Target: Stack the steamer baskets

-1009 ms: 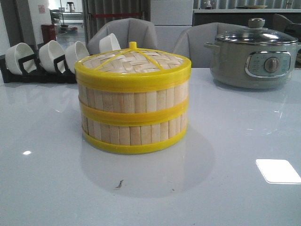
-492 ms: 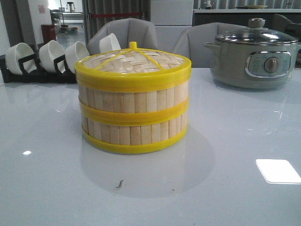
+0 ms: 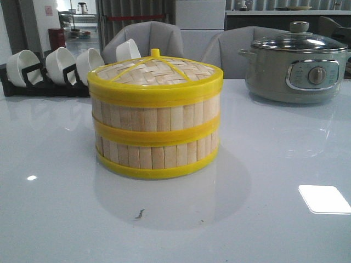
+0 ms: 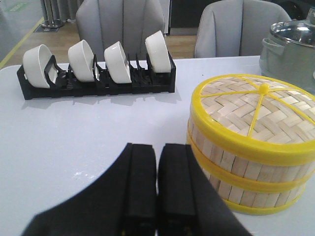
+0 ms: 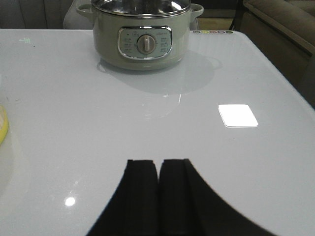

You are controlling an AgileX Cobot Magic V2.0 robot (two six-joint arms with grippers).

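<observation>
Both sets of jaws are closed on nothing: the left gripper [image 4: 156, 184] near the stack, the right gripper [image 5: 158, 191] well apart. The 2 steamer baskets [image 3: 156, 129] already stand stacked, lid [image 3: 156, 71] on, mid-table [image 3: 274, 219]. Stacking looks finished; likely only retreat remains.

Stacked steamer baskets [image 3: 155, 134] mid-table, bowl rack [image 3: 44, 82] behind-left, cooker [image 3: 299, 63] behind-right.

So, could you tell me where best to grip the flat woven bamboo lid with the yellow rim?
Probably the small yellow knob at the centre of the lid, from straight above: it stands proud, while the rim sits flush on the upper basket.
</observation>
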